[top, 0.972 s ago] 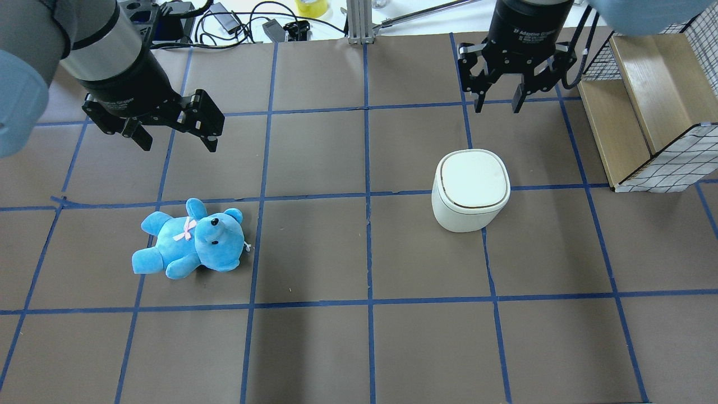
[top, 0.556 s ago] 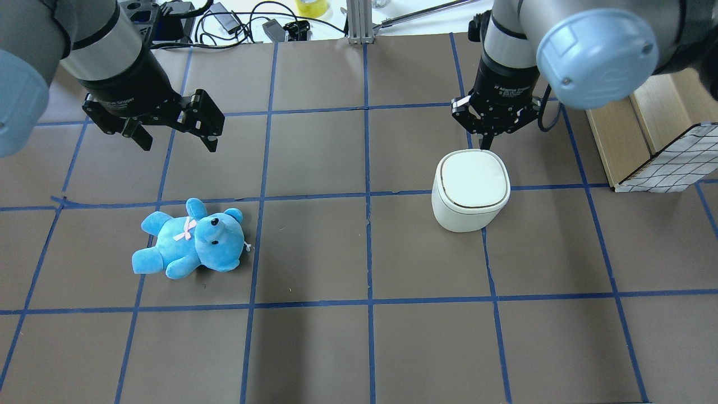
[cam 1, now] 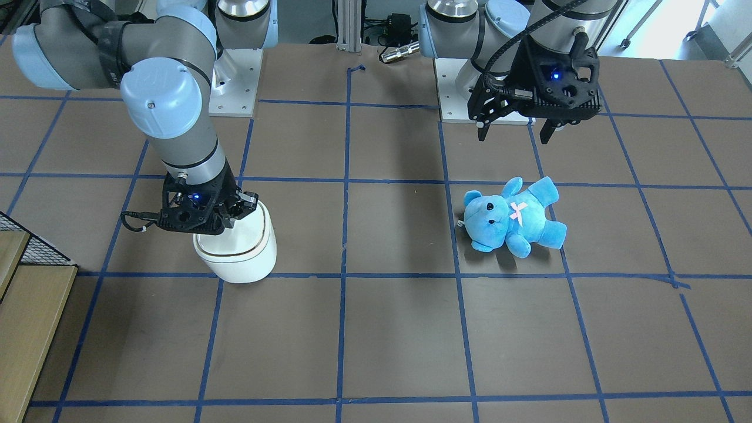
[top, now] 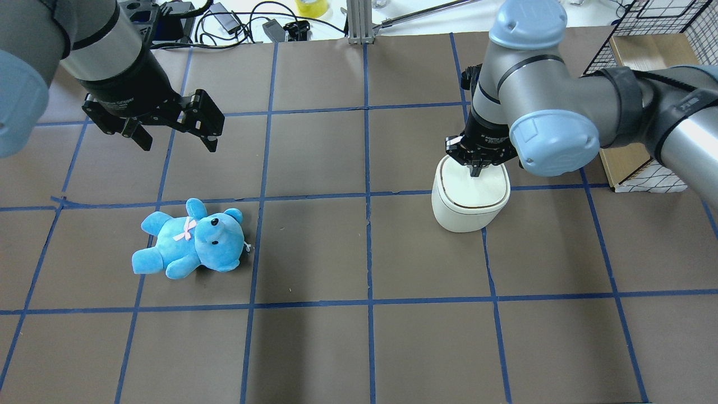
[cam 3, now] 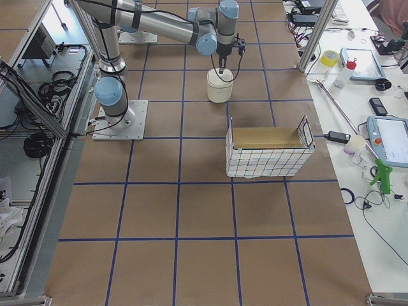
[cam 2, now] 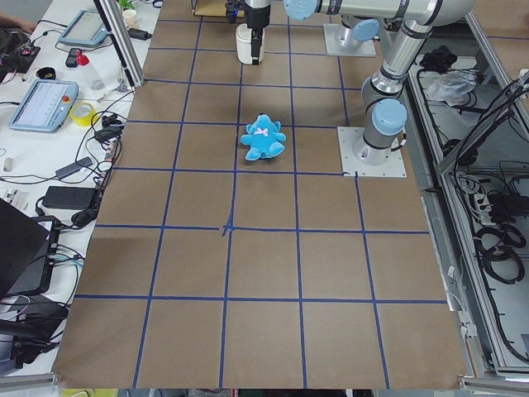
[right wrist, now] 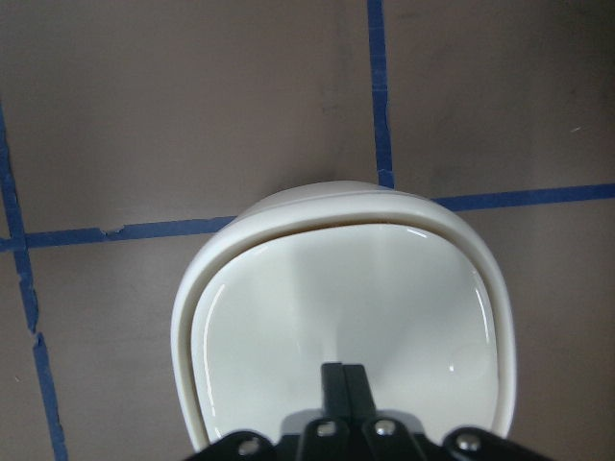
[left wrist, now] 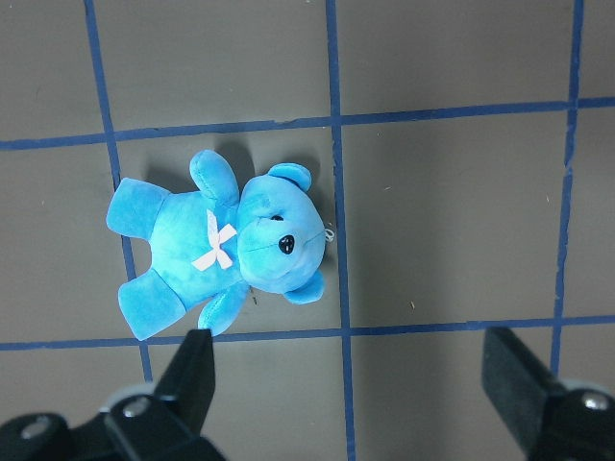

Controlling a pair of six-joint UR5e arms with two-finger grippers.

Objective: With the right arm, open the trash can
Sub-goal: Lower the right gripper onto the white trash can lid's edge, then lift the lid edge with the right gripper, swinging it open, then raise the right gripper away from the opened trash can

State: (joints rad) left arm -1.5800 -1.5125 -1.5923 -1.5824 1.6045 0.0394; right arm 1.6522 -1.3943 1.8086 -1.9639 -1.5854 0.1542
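The white trash can [top: 470, 206] stands on the brown mat with its flap lid down; it also shows in the front view [cam 1: 242, 254] and the right wrist view [right wrist: 346, 288]. My right gripper [top: 475, 170] is shut, and its joined fingertips [right wrist: 343, 376] point down at the lid near one edge. I cannot tell whether they touch it. My left gripper [top: 177, 143] is open and empty, hovering above and behind the blue teddy bear [top: 188, 241], which also shows in the left wrist view [left wrist: 216, 245].
A wire-sided crate with wooden boards [cam 3: 268, 159] stands on the right side of the table, close to my right arm's elbow. Cables and tools lie beyond the mat's far edge [top: 235, 22]. Blue tape lines grid the mat.
My right gripper went from open to shut, then came down and over the trash can's lid. The left arm, the bear and the can have not moved.
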